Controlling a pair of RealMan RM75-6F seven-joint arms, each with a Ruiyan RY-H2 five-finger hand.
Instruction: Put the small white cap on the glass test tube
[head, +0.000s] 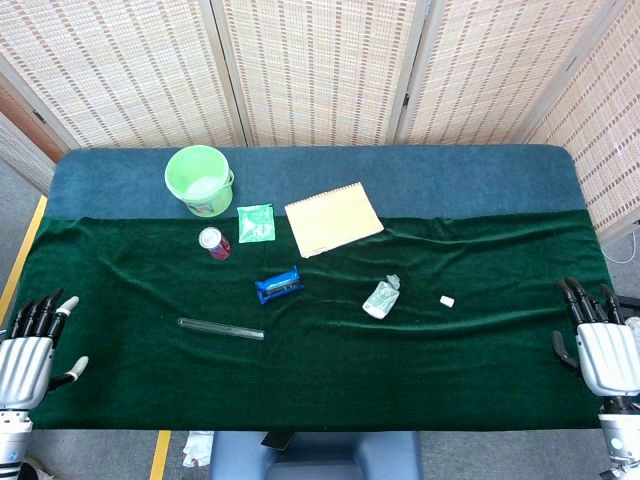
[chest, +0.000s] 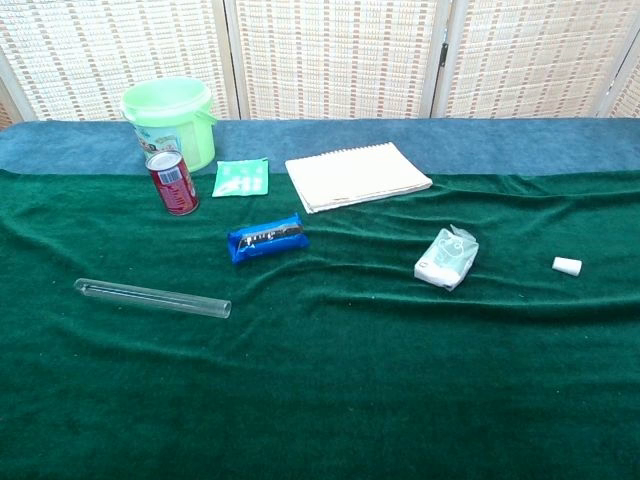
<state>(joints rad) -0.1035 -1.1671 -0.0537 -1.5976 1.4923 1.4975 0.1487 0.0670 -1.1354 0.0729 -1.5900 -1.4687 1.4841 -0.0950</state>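
A clear glass test tube (head: 221, 329) (chest: 152, 298) lies flat on the green cloth, left of centre, with nothing on either end. The small white cap (head: 447, 300) (chest: 567, 265) lies by itself on the cloth far to the right. My left hand (head: 32, 347) is held above the table's left front edge, fingers spread and empty. My right hand (head: 598, 343) is held above the right front edge, fingers apart, holding nothing. Both hands are well away from the tube and the cap. The chest view shows neither hand.
A green bucket (head: 200, 180), a red can (head: 213, 243), a green packet (head: 256, 223), a notepad (head: 333, 218), a blue wrapper (head: 278, 286) and a crumpled clear packet (head: 382, 298) lie across the middle and back. Folding screens stand behind the table.
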